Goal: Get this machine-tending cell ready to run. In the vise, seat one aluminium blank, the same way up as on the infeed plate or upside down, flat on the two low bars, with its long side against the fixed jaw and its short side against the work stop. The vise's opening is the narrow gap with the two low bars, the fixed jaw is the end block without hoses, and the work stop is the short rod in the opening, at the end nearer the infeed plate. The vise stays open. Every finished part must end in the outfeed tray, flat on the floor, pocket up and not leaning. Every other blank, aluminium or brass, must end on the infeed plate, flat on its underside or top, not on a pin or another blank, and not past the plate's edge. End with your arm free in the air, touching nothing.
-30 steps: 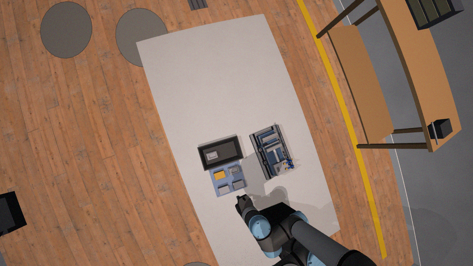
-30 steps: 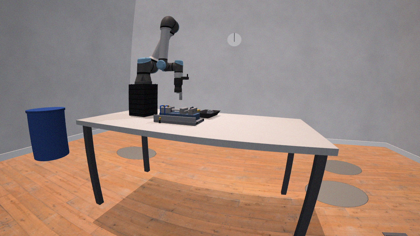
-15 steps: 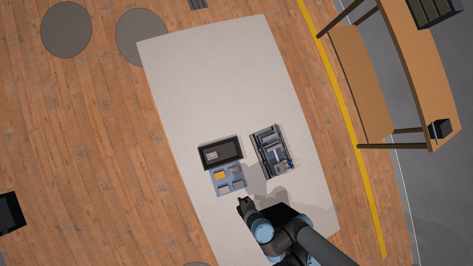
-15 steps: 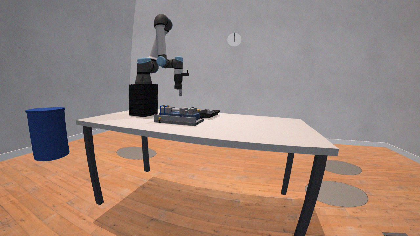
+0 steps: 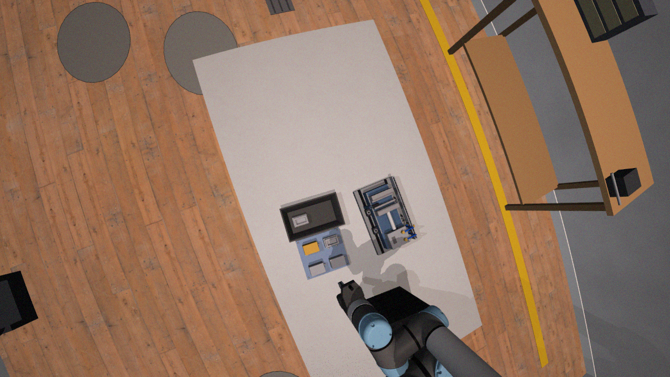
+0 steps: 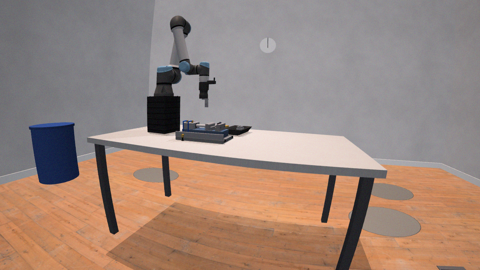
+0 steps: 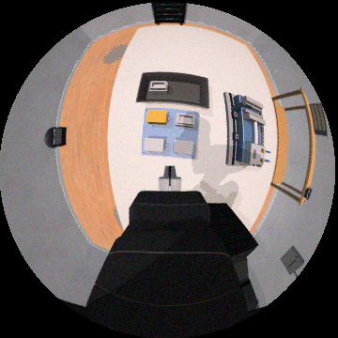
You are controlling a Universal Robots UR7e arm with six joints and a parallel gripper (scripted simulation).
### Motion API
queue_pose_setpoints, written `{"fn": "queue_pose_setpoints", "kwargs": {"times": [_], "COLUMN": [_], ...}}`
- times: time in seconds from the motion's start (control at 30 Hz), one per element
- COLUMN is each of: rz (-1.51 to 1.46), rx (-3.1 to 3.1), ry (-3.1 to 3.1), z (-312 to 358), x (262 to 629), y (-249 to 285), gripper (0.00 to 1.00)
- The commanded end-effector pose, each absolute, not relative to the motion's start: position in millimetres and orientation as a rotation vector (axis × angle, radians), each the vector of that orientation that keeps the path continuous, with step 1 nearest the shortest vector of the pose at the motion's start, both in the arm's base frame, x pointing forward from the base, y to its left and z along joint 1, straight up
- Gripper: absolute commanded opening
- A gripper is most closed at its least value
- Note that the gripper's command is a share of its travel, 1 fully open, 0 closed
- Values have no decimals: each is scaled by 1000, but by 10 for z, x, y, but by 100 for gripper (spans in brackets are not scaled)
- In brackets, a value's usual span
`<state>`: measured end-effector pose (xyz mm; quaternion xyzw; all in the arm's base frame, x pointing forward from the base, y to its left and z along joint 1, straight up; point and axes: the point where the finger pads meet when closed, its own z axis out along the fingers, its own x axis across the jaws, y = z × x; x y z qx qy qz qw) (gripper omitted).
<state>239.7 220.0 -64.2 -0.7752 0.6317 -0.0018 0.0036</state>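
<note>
The blue infeed plate (image 5: 323,253) holds a brass blank (image 5: 310,247), two plain aluminium blanks (image 5: 316,268) (image 5: 337,261) and a grey finished part with a pocket (image 5: 331,241). The dark outfeed tray (image 5: 312,215) holds one finished part (image 5: 299,220) lying flat near its left end. The vise (image 5: 384,214) stands to the right of the plate, and I see no blank in its opening. My gripper (image 7: 170,172) (image 6: 206,103) is shut and empty. It hangs high above the table, just off the plate's near edge. The wrist view shows the plate (image 7: 170,133), the tray (image 7: 172,87) and the vise (image 7: 246,130).
The black robot pedestal (image 6: 163,114) stands at the table's near end, behind the vise. A blue barrel (image 6: 53,151) stands on the floor to the side. A wooden bench (image 5: 515,117) lies beyond the yellow floor line.
</note>
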Motion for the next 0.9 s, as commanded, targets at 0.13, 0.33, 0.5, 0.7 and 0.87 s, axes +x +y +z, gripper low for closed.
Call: {"fn": "queue_pose_setpoints", "kwargs": {"times": [0.13,0.33,0.5,0.7,0.87], "rz": [-2,0,0,0,0], "rx": [-2432,-2433,-2433,-2433,-2433], "ry": [1982,1985,1985,1984,1984], "z": [-610,-610,-603,-607,-613], "x": [2433,2654,3184,3658,3894], "y": [2211,2246,2321,2364,2377], "gripper": [0,0,0,0,0]}}
